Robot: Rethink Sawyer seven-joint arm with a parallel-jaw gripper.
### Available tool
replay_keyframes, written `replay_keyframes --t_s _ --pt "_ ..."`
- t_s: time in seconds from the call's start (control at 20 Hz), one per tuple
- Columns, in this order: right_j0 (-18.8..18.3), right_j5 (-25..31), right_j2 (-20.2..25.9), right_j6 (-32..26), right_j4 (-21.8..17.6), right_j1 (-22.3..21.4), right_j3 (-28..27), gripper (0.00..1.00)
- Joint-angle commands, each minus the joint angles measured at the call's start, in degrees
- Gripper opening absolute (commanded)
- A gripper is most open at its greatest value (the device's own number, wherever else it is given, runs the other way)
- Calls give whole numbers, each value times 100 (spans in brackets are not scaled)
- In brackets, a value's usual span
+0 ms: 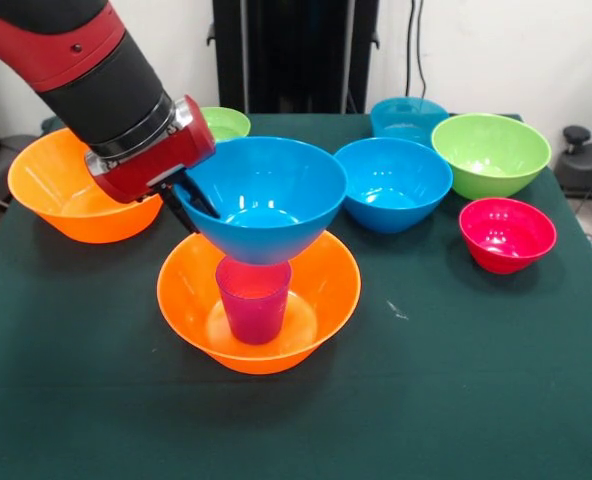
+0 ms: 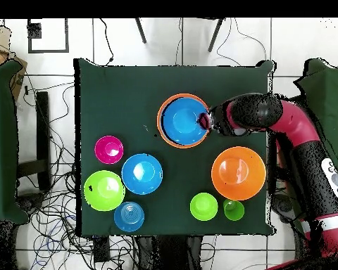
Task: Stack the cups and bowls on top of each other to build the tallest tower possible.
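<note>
A red and black robot arm's gripper (image 1: 188, 200) has its jaws clamped on the left rim of a glossy blue plastic bowl (image 1: 266, 195), which is held just above an upright translucent purple-magenta plastic cup (image 1: 253, 300). That cup stands inside a wide orange plastic bowl (image 1: 316, 300) near the middle of the dark green counter (image 1: 456, 380). A second orange bowl (image 1: 51, 185) sits far left, and blue (image 1: 391, 185), lime green (image 1: 491, 150) and small red-pink (image 1: 506, 232) bowls sit to the right.

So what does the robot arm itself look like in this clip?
The arm has glossy red shells split by a wide matte black cylindrical segment, then a silver ring before a red wrist block. The gripper is thin, black and angular. In the overhead view a black segment carries small grey round buttons.
</note>
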Motion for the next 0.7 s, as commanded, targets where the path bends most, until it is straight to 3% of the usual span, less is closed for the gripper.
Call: replay_keyframes --t_s 0.05,0.7 --pt "44 692 27 -2248 -350 156 -503 0" --pt "91 523 -66 -2251 -386 292 -606 0"
